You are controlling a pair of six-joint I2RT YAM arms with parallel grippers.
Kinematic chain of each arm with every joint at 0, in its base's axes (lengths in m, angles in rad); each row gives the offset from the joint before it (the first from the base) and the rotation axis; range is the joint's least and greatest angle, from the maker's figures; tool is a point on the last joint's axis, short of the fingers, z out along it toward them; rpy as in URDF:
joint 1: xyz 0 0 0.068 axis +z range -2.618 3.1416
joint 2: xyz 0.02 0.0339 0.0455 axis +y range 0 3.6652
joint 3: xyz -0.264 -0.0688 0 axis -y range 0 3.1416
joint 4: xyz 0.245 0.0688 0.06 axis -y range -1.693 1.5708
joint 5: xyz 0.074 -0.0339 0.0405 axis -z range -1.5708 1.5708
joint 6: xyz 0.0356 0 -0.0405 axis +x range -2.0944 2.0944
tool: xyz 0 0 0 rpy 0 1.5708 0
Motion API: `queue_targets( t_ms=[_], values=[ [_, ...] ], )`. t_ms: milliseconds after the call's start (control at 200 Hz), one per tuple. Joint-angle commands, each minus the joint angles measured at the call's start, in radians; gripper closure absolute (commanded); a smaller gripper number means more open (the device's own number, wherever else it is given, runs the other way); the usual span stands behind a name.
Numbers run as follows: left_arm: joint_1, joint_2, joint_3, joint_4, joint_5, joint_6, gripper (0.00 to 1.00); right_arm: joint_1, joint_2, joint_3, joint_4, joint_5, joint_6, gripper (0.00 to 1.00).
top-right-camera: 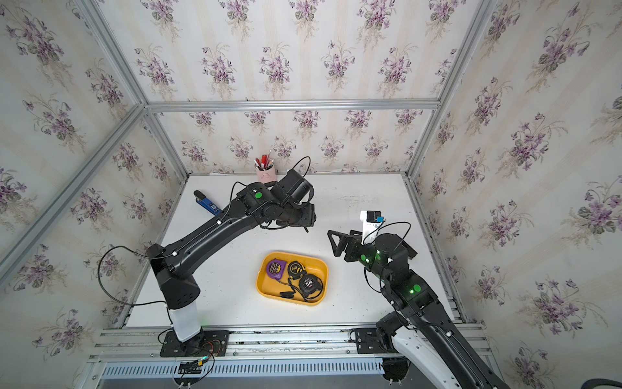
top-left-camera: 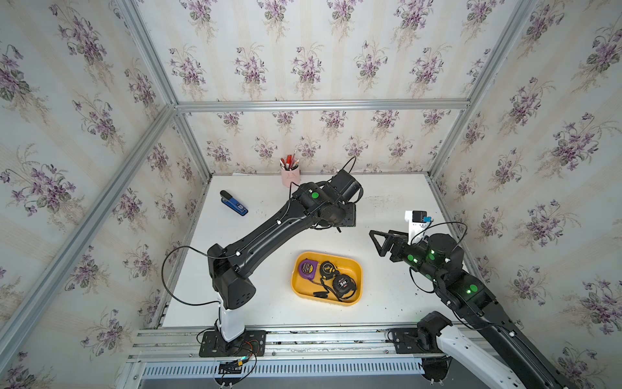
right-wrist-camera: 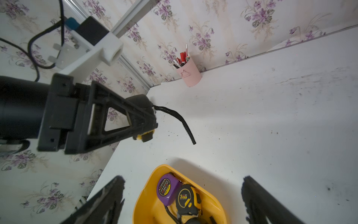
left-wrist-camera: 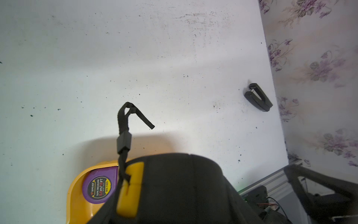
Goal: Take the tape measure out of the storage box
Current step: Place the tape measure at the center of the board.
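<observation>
Left gripper [top-left-camera: 348, 215] sat tucked under its own wrist in both top views, over the far middle of the table [top-left-camera: 269, 303] and well apart from the storage box [top-left-camera: 301, 289]; its grip was not readable there. Right gripper [top-left-camera: 382, 240] hung spread wide and empty near the box's far right corner. Box held three: purple tape [top-left-camera: 307, 268], 3m tape [top-left-camera: 327, 268], 5M tape [top-left-camera: 344, 284]. Left wrist view: a black-and-yellow tape measure [left-wrist-camera: 174, 186] filled the bottom middle of the frame, clamped in the jaws. Its strap [left-wrist-camera: 124, 124] dangled loose over bare table, the box and purple tape were partly hidden by it, and a stapler [left-wrist-camera: 258, 98] lay near the wall. Right wrist view: the left finger was closed narrow across the case, which was off the table and out of the box. A pen cup [right-wrist-camera: 189, 72] stood at the back wall, and the right gripper's own fingers were wide apart with nothing between. Judged: case rigid, dense for its size, smooth plastic, likely to twist if pinched at a corner. Best hold is across the flat faces near the middle. Strap limp, no handle.
</observation>
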Motion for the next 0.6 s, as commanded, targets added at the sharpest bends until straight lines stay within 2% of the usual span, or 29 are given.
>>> queue_targets(
  t_ms=[0, 170, 300, 594],
  values=[
    [0.029, 0.009, 0.0, 0.109, 0.114, -0.102, 0.82, 0.0, -0.013, -0.021, 0.079, -0.059, 0.007, 0.04],
    [0.066, 0.035, 0.003, 0.158, 0.282, -0.194, 0.83, 0.001, -0.004, -0.05, 0.157, -0.049, -0.036, 0.04],
    [0.07, 0.049, 0.019, 0.176, 0.366, -0.25, 0.83, 0.0, 0.025, -0.087, 0.263, -0.035, -0.04, 0.05],
    [0.073, 0.046, -0.004, 0.261, 0.423, -0.311, 0.82, 0.0, 0.126, -0.114, 0.455, -0.028, -0.046, 0.06]
  ],
)
